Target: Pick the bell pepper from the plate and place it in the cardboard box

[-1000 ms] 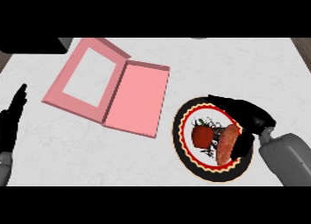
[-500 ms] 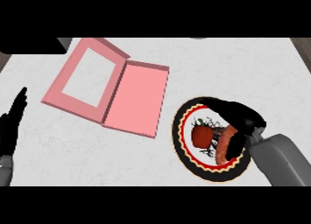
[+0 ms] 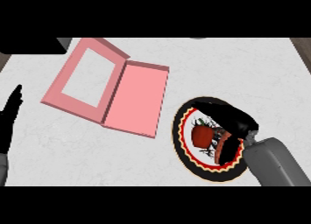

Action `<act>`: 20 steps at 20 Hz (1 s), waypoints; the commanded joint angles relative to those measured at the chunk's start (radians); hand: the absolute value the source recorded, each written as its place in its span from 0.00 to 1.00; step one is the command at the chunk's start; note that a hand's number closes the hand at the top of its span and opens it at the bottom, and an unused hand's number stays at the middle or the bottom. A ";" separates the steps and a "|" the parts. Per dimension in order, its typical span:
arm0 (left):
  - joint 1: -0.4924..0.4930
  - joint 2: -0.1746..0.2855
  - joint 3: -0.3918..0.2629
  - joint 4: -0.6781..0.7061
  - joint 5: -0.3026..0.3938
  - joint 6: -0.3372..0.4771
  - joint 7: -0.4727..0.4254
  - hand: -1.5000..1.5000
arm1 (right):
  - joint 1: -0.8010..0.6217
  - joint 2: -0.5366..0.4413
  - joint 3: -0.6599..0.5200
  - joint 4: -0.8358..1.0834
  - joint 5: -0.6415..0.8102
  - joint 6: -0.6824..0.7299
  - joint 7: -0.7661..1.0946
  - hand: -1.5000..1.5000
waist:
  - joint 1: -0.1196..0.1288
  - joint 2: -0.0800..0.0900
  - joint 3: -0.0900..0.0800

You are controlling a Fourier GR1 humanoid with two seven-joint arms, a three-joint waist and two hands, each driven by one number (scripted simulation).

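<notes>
A red bell pepper lies on a round plate with a dark rim and a red and yellow band, at the right of the counter. My right hand is over the plate, its fingers over a long orange-red item right of the pepper and partly hiding that item. To the left of the plate an open pink box lies flat, its lid folded out to the left. At the left edge my left hand rests open, fingers pointing up.
A dark block sits at the counter's far left corner. The white counter stretches between the box and the right edge.
My right hand has slid further over the plate and closer to the pepper. The left hand has hardly moved.
</notes>
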 commanded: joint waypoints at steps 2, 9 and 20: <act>0.010 -0.031 0.001 -0.009 -0.031 0.000 -0.015 0.50 | 0.047 0.047 0.005 -0.149 0.004 0.058 0.048 0.00 | -0.002 -0.001 0.000; 0.019 -0.051 0.017 -0.025 -0.060 -0.004 -0.015 0.50 | 0.013 0.083 0.019 -0.074 0.095 0.096 0.108 0.00 | 0.001 0.000 0.000; -0.021 -0.036 0.073 0.038 -0.036 -0.042 -0.032 0.50 | -0.044 0.134 0.059 0.190 0.286 -0.220 0.005 1.00 | 0.007 0.004 0.001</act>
